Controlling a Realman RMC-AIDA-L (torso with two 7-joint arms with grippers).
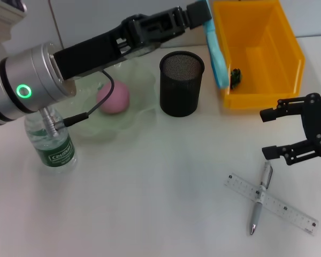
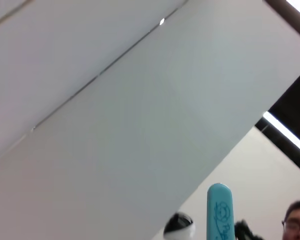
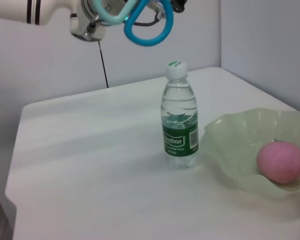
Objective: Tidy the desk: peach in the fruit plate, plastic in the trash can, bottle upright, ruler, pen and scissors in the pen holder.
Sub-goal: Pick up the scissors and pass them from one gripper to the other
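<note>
Scissors (image 1: 215, 51) (blue-handled) are clamped by the left gripper (image 1: 203, 13) above the pen holder (image 1: 181, 83); the right gripper (image 1: 275, 134) is held spread over the pen (image 1: 259, 198).

Your left wrist camera looks up at pale wall panels (image 2: 140, 115); a blue scissors tip (image 2: 218, 212) rises beside a person's face (image 2: 296, 220).

The white table (image 1: 150, 203) carries bottle (image 1: 53, 147), fruit plate (image 1: 142, 88), pen holder (image 1: 181, 83), bin (image 1: 259, 53), ruler (image 1: 271, 202).
</note>
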